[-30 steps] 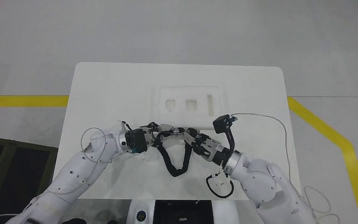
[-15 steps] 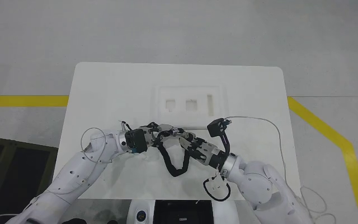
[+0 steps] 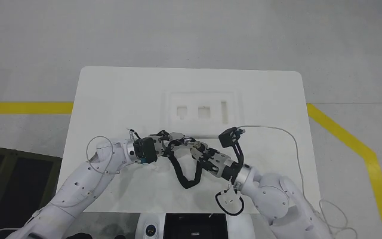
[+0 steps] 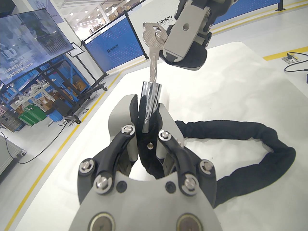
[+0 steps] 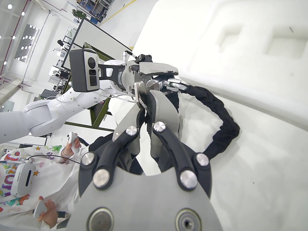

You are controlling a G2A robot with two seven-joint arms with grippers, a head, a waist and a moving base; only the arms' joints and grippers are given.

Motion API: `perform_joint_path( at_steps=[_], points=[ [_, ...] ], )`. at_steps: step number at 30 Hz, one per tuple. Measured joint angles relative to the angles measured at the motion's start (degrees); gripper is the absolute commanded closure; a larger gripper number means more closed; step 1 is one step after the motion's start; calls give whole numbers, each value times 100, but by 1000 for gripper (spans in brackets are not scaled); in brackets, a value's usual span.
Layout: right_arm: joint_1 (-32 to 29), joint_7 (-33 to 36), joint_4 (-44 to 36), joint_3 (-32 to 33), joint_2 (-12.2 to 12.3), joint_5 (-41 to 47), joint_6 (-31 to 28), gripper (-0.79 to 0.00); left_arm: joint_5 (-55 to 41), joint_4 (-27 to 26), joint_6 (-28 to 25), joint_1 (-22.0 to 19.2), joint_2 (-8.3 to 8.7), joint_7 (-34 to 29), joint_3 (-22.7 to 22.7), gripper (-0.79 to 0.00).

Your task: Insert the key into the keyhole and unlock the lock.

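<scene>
My left gripper (image 4: 145, 104) is shut on the chrome cylinder of the lock (image 4: 150, 102), held well above the table. The lock's black sleeved cable (image 4: 240, 131) loops away over the tabletop. A silver key (image 4: 153, 56) points down at the cylinder, and its blade tip meets the cylinder's open end. My right gripper (image 4: 168, 49) is shut on the key's head and ring. In the top view the left gripper (image 3: 170, 142) and right gripper (image 3: 194, 149) meet at the table's middle front. In the right wrist view the key head (image 5: 139, 91) sits between my pads, facing the lock (image 5: 175, 84).
A white foam tray (image 3: 173, 122) with three recesses lies just behind the grippers. The cable loop (image 3: 188, 173) trails toward the table's front edge. A thin grey wire (image 3: 280, 128) arcs over the table's right side.
My right arm has shifted left toward the left gripper, bringing the key up to the lock cylinder. The left arm has stayed still.
</scene>
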Motion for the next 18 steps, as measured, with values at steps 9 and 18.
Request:
perform_joint_path(
  at_steps=[9, 18],
  points=[
    [112, 71, 36, -180, -33, -109, 91, 0, 0, 0, 0, 0, 0, 0, 0, 0],
    [224, 116, 141, -232, -64, -71, 273, 0, 0, 0, 0, 0, 0, 0, 0, 0]
  ],
)
